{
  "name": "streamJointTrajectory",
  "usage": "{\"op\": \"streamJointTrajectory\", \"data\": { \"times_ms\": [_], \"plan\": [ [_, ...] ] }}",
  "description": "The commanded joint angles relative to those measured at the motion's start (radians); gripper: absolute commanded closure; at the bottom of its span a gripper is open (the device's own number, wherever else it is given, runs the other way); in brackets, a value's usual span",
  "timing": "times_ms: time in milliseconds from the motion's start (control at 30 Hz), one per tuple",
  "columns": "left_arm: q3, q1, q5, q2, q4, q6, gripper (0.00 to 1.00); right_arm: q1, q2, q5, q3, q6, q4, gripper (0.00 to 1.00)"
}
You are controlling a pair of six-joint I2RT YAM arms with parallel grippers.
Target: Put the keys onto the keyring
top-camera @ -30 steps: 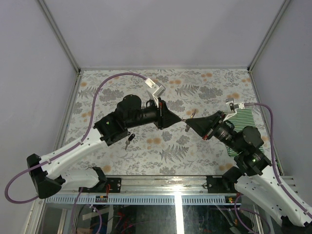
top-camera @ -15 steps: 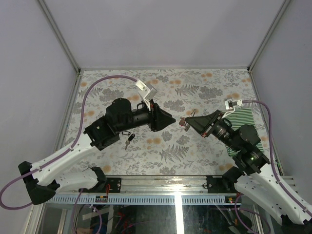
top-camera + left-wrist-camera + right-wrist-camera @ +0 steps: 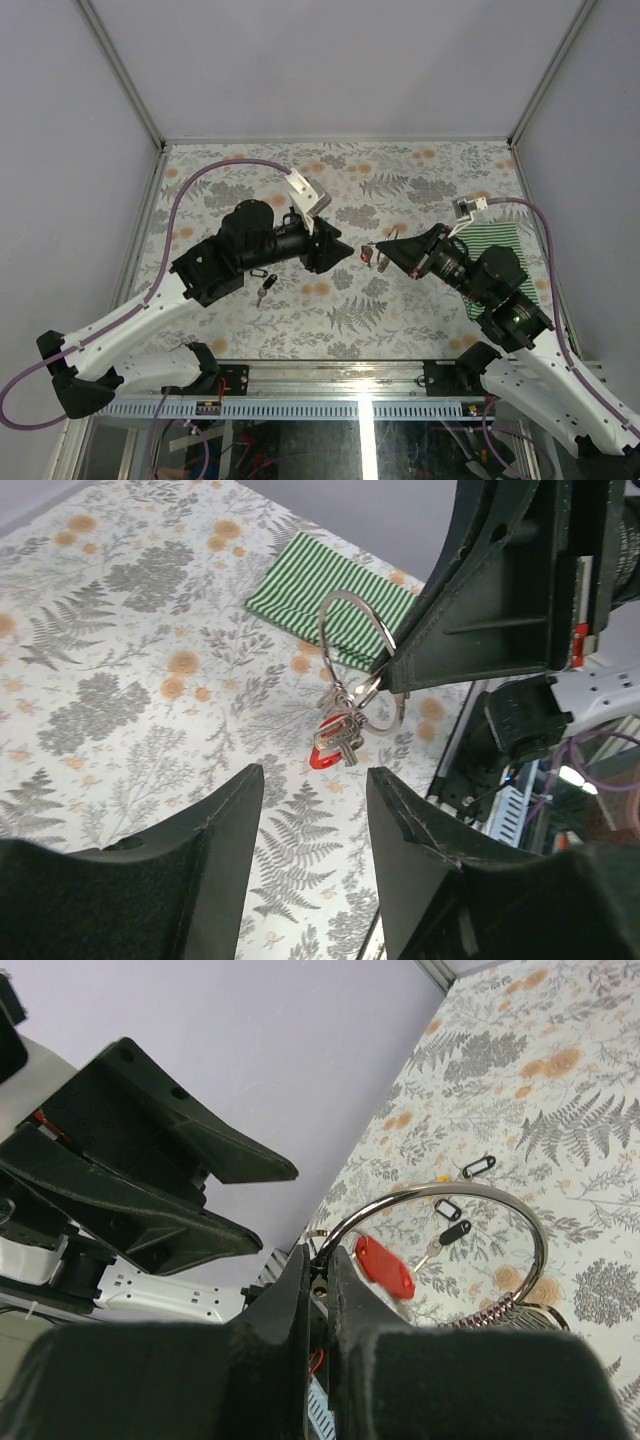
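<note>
My right gripper (image 3: 379, 247) is shut on the keyring (image 3: 452, 1196), a thin silver ring held up above the table. A red-tagged key (image 3: 333, 745) hangs from the ring with other small metal pieces. My left gripper (image 3: 315, 780) faces it a short way off, open with nothing between its fingers (image 3: 235, 810). In the right wrist view the ring leaves the shut jaws of the right gripper (image 3: 322, 1258), with the red tag (image 3: 385, 1267) beside them. A black-tagged key (image 3: 265, 287) lies on the table under the left arm.
A green striped cloth (image 3: 497, 250) lies at the table's right edge behind the right arm. Small black clips (image 3: 478, 1165) lie on the floral tablecloth near the black-tagged key. Grey walls and metal posts close in the table.
My left gripper has opened and drawn back to the left from the ring. The right gripper has stayed nearly in place with the ring, the red-tagged key hanging from it.
</note>
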Motion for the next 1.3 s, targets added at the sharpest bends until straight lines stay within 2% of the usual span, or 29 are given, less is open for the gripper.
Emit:
{"op": "streamJointTrajectory", "data": {
  "times_ms": [0, 333, 433, 667, 800, 1033, 1267],
  "plan": [
    [0.078, -0.001, -0.070, 0.019, -0.067, 0.128, 0.52, 0.007, 0.021, 0.017, 0.076, 0.036, -0.023, 1.00],
    [0.098, 0.000, -0.141, 0.020, -0.119, 0.187, 0.51, 0.007, 0.076, 0.040, 0.122, 0.149, -0.182, 0.97],
    [0.089, 0.000, -0.190, 0.012, -0.134, 0.185, 0.51, 0.007, 0.119, 0.033, 0.146, 0.105, -0.252, 0.96],
    [0.031, 0.007, -0.414, -0.017, -0.147, 0.088, 0.50, 0.007, 0.220, 0.005, 0.184, -0.065, -0.425, 0.94],
    [-0.017, 0.047, -0.372, -0.043, -0.136, 0.039, 0.48, 0.007, 0.239, 0.014, 0.171, -0.131, -0.483, 0.94],
    [-0.105, 0.073, -0.153, -0.058, -0.049, 0.007, 0.47, 0.007, 0.237, -0.064, 0.114, -0.185, -0.456, 0.94],
    [-0.109, 0.074, -0.212, -0.055, -0.085, 0.008, 0.47, 0.007, 0.337, -0.029, 0.131, -0.322, -0.617, 0.93]
  ]
}}
